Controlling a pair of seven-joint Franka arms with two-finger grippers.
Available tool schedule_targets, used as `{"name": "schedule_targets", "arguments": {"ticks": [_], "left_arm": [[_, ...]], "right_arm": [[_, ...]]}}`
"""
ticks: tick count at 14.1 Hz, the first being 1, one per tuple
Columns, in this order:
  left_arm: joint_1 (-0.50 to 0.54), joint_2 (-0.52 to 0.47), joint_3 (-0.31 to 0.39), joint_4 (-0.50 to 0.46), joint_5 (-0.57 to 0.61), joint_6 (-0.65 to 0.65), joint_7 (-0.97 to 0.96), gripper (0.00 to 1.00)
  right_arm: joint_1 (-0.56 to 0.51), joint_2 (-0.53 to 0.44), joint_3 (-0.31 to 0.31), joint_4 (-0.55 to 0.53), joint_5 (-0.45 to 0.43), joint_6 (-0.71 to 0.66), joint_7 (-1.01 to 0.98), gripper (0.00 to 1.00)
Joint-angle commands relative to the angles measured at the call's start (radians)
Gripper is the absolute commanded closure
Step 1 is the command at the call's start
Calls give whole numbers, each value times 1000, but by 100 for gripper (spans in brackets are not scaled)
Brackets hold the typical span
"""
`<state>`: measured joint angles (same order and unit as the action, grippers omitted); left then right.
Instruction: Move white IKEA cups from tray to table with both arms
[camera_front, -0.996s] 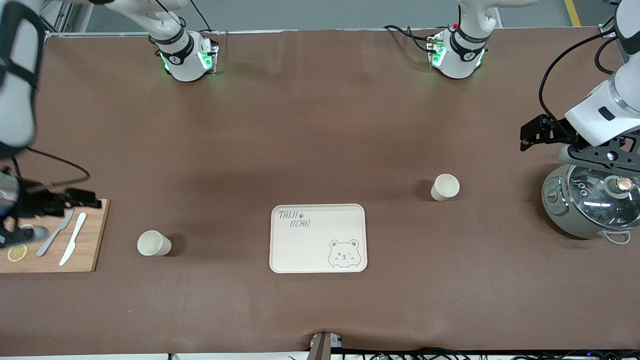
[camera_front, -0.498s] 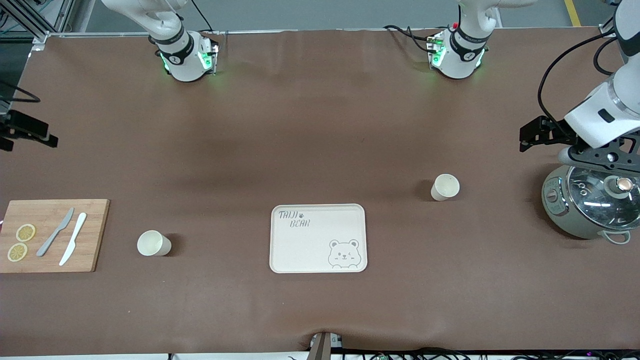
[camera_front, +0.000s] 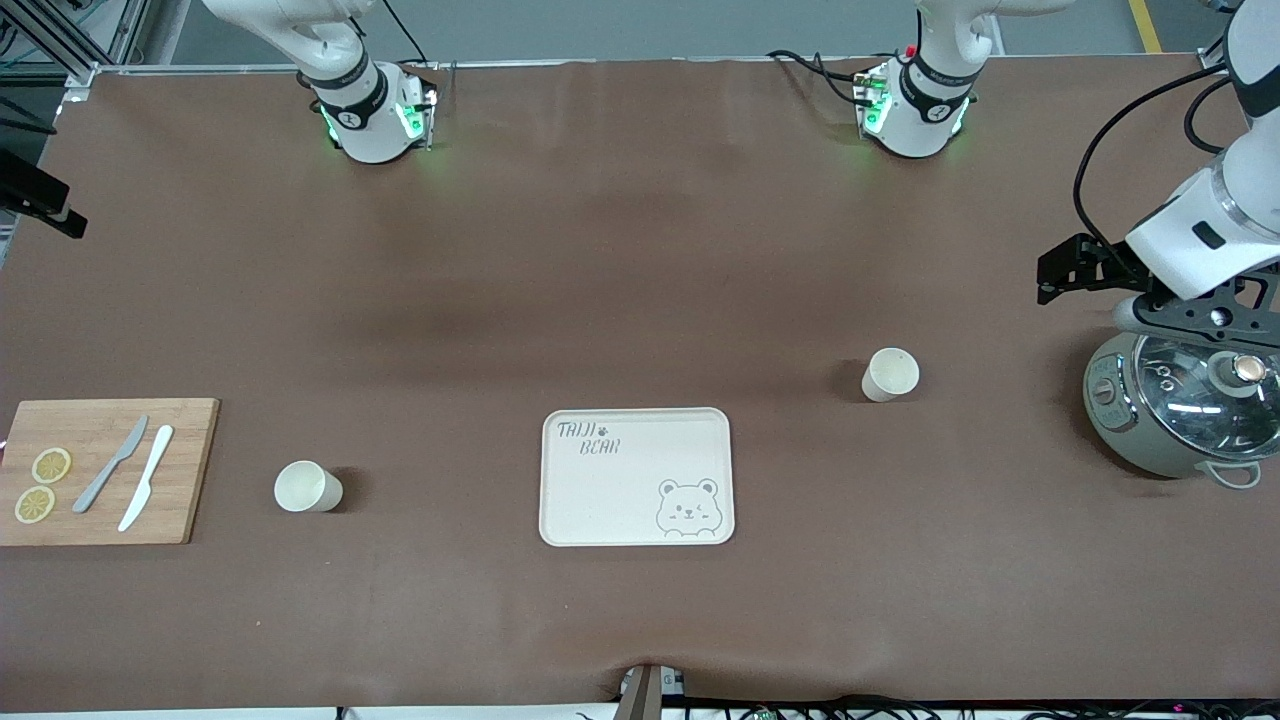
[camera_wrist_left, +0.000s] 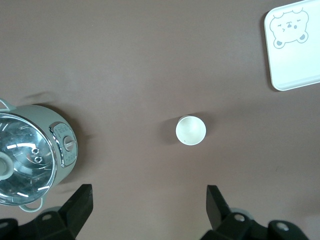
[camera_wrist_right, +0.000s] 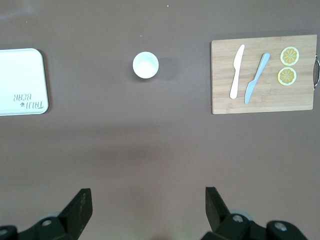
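Two cream-white cups stand upright on the brown table. One cup (camera_front: 308, 487) is between the cutting board and the bear tray (camera_front: 637, 440); it also shows in the right wrist view (camera_wrist_right: 145, 65). The other cup (camera_front: 890, 374) is between the tray and the pot; it also shows in the left wrist view (camera_wrist_left: 190, 130). My left gripper (camera_wrist_left: 148, 194) is open and empty, high over the table beside the pot. My right gripper (camera_wrist_right: 148, 196) is open and empty, high over bare table at the right arm's end, almost out of the front view.
A grey-green pot with a glass lid (camera_front: 1180, 400) stands at the left arm's end. A wooden cutting board (camera_front: 185, 470) with two knives and lemon slices lies at the right arm's end. The tray has nothing on it.
My right arm has lifted off the cutting board area and swung away toward the table's edge, uncovering the board. My left arm has shifted only slightly. Cups and tray have not moved.
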<state>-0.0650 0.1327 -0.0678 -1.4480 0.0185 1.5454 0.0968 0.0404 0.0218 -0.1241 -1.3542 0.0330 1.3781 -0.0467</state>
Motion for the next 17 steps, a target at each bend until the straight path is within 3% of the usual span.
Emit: {"name": "schedule_targets", "arguments": {"ticks": [1,17], "left_arm": [[-1,-5,-4,-2,18,-10,-14,0],[-1,1,-6,0,18,-10,-32,0]], "right_arm": [[9,-23,6,-34,-24,27,21,0],[12,-26,17,-32,-27,47,21,0]]}}
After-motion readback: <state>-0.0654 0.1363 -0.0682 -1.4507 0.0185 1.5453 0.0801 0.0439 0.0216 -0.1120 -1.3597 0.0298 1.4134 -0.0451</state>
